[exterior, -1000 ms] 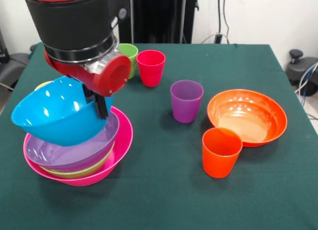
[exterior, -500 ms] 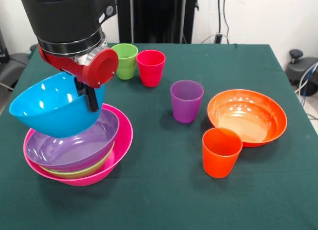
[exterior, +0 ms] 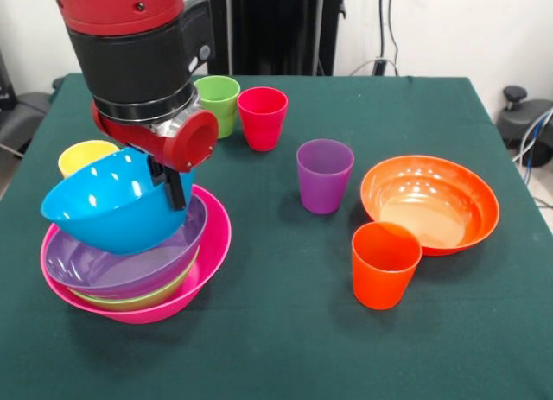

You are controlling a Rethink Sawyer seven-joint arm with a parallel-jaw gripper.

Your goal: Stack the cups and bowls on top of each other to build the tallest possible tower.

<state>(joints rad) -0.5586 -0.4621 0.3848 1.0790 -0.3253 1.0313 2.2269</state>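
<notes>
My gripper (exterior: 173, 186) is shut on the right rim of the blue bowl (exterior: 108, 206), which hangs tilted above the purple bowl (exterior: 104, 266). The purple bowl is nested in a green bowl (exterior: 130, 299), of which only a sliver shows, and both sit in the big pink bowl (exterior: 212, 244) at the left: the tower. Behind it stands a yellow cup (exterior: 80, 155). A green cup (exterior: 219, 102) and a red cup (exterior: 262, 117) stand at the back. The purple cup (exterior: 324, 175) is mid-table. At the right are the orange bowl (exterior: 429, 201) and the orange cup (exterior: 384, 263).
The arm's bulky red and black wrist (exterior: 143, 63) hangs over the stack and hides the table behind it. A dark green cloth (exterior: 285, 331) covers the table. Chair parts and cables lie beyond the table's left and right edges.
The arm has shifted a little to the right and down, lowering the blue bowl closer to the purple bowl. The yellow cup behind the stack has come into sight.
</notes>
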